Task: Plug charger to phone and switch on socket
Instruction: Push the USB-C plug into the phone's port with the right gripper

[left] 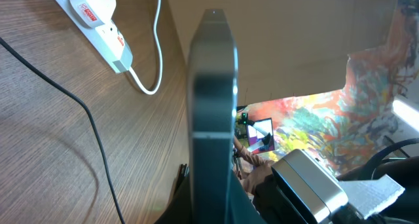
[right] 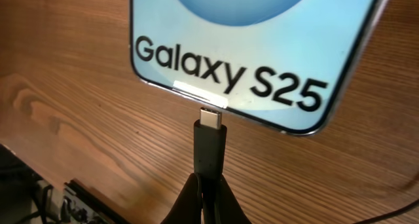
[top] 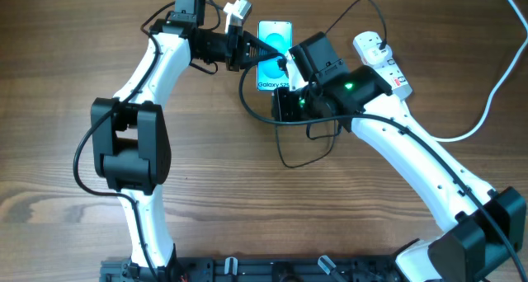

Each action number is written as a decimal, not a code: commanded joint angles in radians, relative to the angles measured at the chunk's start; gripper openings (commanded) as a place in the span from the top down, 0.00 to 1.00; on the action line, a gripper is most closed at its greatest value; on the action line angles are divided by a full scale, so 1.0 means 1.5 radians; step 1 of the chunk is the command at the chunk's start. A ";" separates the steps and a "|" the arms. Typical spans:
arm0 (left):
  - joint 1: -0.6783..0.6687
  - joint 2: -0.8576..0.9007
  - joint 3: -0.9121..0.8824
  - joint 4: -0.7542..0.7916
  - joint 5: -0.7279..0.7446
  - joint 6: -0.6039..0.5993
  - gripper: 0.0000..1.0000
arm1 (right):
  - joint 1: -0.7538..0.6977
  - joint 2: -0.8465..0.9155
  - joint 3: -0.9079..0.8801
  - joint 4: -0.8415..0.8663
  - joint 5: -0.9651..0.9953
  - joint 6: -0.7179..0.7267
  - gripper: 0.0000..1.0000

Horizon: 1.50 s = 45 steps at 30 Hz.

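The phone is held up toward 12 o'clock above the wooden table, its cyan screen facing up and the "Galaxy S25" end pointing to 6 o'clock. The charger is meeting that end. In the right wrist view its dark connector is standing straight against the phone's bottom edge, the metal tip touching at the port. How far it is seated I cannot tell. The right gripper is clenching the connector body from 6 o'clock. In the overhead view this gripper is crowding the phone's lower end.

The left gripper is reaching in from 9 o'clock and grasping the phone's side. Its wrist camera is seeing the phone edge-on.

The socket is lying at 3 o'clock of the phone, well apart from it. The charger's white plug head is sitting in the strip's upper end. A thick white cord is trailing away toward 2 o'clock.
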<state>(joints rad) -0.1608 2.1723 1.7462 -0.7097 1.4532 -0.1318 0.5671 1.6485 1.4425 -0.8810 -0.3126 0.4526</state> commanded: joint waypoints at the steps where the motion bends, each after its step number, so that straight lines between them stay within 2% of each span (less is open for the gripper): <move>1: 0.004 -0.025 0.012 0.002 0.036 0.008 0.96 | 0.002 -0.012 0.016 0.002 0.023 0.012 0.96; 45: 0.004 -0.025 0.012 -0.001 0.046 0.008 0.96 | 0.005 -0.012 0.015 0.009 -0.001 -0.005 0.96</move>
<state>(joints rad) -0.1608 2.1723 1.7462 -0.7105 1.4643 -0.1318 0.5682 1.6485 1.4425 -0.8742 -0.3065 0.4591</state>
